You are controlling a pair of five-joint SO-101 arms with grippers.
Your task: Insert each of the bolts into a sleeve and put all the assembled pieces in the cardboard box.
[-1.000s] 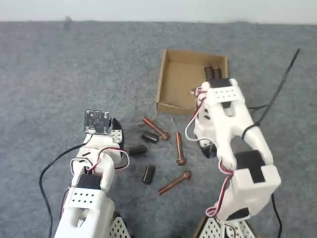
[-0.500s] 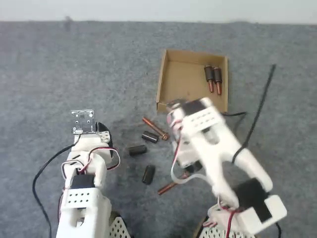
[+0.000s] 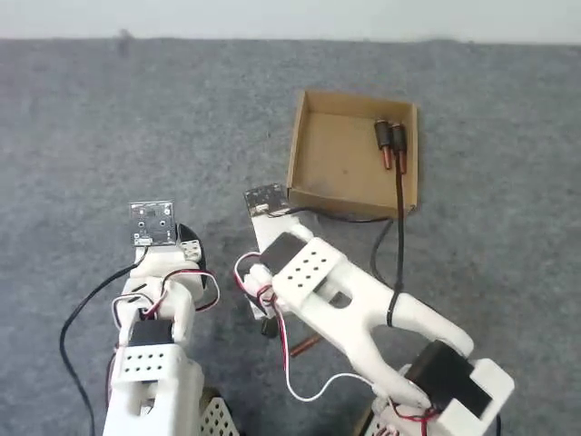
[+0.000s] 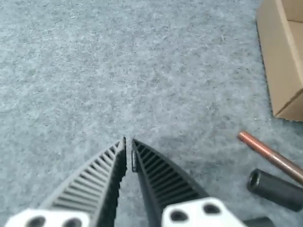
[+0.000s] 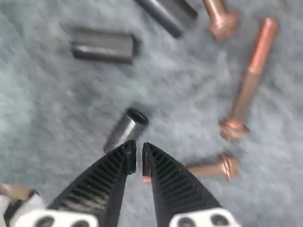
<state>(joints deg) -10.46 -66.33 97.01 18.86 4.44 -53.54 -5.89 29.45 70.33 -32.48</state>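
Note:
Two assembled pieces (image 3: 391,143) lie in the cardboard box (image 3: 318,145) at the far side. My right arm (image 3: 313,272) stretches over the loose parts on the carpet. Its gripper (image 5: 136,152) is shut with nothing in it, the tips just short of a black sleeve (image 5: 125,130). Two more sleeves (image 5: 102,46) (image 5: 165,12) lie beyond, and three copper bolts (image 5: 248,80) (image 5: 220,16) (image 5: 208,168) lie around them. My left gripper (image 4: 129,144) is shut and empty over bare carpet, with a bolt (image 4: 270,156) and a sleeve (image 4: 274,187) off to one side.
Grey carpet covers the whole table (image 3: 136,118). A black cable (image 3: 398,218) runs from the right arm across the box's near wall. The box's corner (image 4: 284,56) stands near the left gripper. Beside the right arm, a bolt's end (image 3: 304,345) pokes out.
My right arm has swung from the box to the left and now hangs over the loose bolts and sleeves. The left arm drew back slightly, then stayed still.

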